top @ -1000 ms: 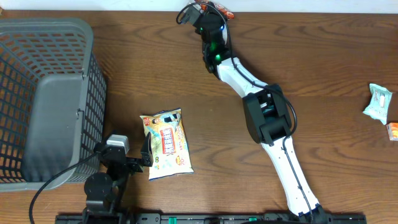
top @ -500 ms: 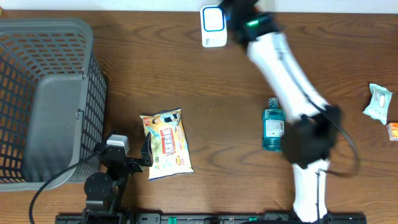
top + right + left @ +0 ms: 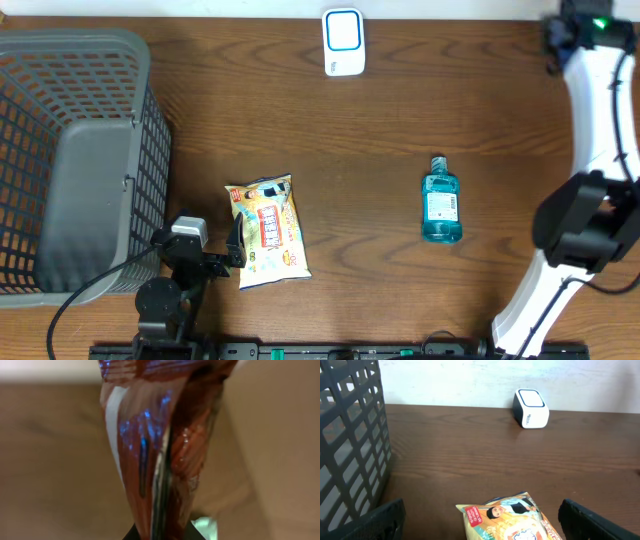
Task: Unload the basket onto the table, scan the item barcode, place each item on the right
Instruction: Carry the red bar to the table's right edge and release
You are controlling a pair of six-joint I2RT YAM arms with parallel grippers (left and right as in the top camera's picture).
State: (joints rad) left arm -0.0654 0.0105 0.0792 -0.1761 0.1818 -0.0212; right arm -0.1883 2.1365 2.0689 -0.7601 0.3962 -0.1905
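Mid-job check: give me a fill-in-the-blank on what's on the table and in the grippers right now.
1. The blue bottle lies on its ____ on the table.
2. The left gripper is ____ and empty, with the snack bag just in front of it.
3. The right gripper is ____ on a shiny red packet.
Missing words: side; open; shut.

Open table [image 3: 350, 180] lane btwn snack bag [image 3: 268, 232] & bottle [image 3: 441, 200]; basket [image 3: 158, 160] walls off left, scanner [image 3: 343, 42] at far edge.
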